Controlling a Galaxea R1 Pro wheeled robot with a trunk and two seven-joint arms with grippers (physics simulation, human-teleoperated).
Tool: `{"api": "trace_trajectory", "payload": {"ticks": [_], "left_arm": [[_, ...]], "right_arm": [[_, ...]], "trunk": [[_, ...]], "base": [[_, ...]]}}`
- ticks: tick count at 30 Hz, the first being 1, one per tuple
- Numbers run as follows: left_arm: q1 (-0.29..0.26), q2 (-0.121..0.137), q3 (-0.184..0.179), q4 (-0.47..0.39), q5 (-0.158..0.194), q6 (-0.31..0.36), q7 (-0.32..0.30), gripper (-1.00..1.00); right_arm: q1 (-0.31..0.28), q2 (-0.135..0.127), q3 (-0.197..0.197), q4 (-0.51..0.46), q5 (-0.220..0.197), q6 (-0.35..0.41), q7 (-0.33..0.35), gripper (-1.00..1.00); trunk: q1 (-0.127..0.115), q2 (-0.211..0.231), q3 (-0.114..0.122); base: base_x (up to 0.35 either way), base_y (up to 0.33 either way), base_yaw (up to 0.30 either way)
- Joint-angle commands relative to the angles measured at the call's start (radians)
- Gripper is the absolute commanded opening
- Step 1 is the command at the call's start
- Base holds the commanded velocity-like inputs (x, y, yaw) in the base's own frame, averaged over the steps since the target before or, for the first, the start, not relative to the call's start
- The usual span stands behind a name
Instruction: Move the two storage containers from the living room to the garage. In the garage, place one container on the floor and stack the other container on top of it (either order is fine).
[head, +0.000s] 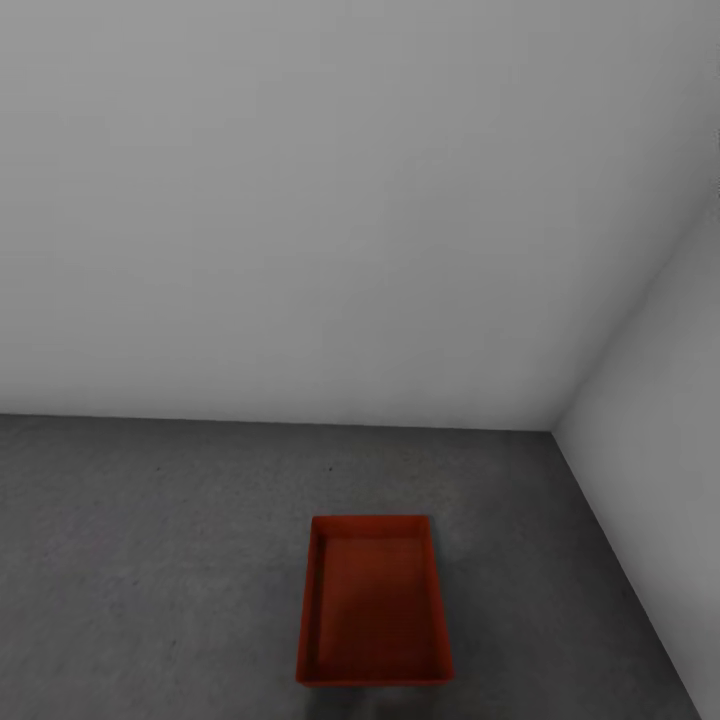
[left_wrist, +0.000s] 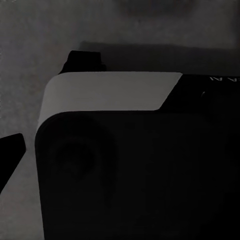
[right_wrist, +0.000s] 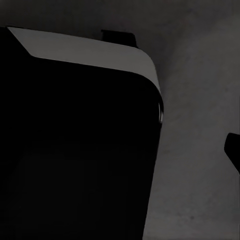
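One orange-red lidless storage container (head: 372, 600) sits upright and empty on the garage's dark grey concrete floor (head: 150, 560), near the corner of the room. The other container is out of view. In the left wrist view a single dark fingertip (left_wrist: 10, 157) pokes in at the picture's edge beside my own dark and white body (left_wrist: 125, 165). The right wrist view likewise has one dark fingertip (right_wrist: 233, 150) at the edge, next to my body (right_wrist: 75, 140). Nothing shows between the fingers, and how the jaws stand is hidden.
A plain pale grey back wall (head: 300, 200) meets the right-hand wall (head: 660, 400) in a corner just beyond and to the right of the container. Bare concrete stretches to the container's left.
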Motion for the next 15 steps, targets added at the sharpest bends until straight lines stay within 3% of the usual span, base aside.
{"api": "trace_trajectory", "payload": {"ticks": [1, 15], "left_arm": [[0.000, 0.000, 0.002, 0.000, 0.005, 0.003, 0.003, 1.00], [0.000, 0.000, 0.002, 0.000, 0.005, 0.003, 0.012, 1.00]], "right_arm": [[-0.001, 0.001, 0.008, 0.003, -0.010, -0.005, 0.010, 1.00], [-0.001, 0.002, 0.008, 0.003, -0.013, -0.003, 0.029, 1.00]], "trunk": [[0.000, 0.000, 0.001], [0.000, 0.000, 0.021]], "base": [[0.000, 0.000, 0.000], [0.000, 0.000, 0.000]]}}
